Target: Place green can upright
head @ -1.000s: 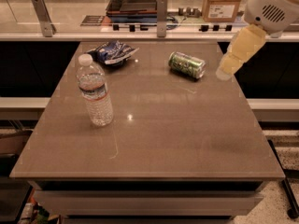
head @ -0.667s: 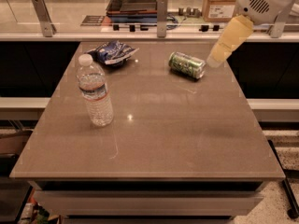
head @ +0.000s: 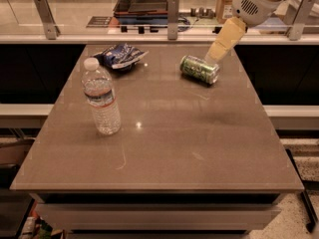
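The green can (head: pixel 200 69) lies on its side at the far right of the brown table (head: pixel 164 148), its silver end facing right and toward me. My gripper (head: pixel 213 55) comes down from the upper right, its pale yellow fingers (head: pixel 225 39) pointing down-left. The tips are well above the can's height. Nothing is held in the gripper.
A clear plastic water bottle (head: pixel 101 97) stands upright at the left of the table. A blue-and-white snack bag (head: pixel 119 56) lies at the far left. A counter with a glass rail and metal posts (head: pixel 173 18) runs behind the table.
My gripper has moved left and away from me, from beside the table's right edge to nearer the can, still well above its height. The can, bottle and bag have not moved.
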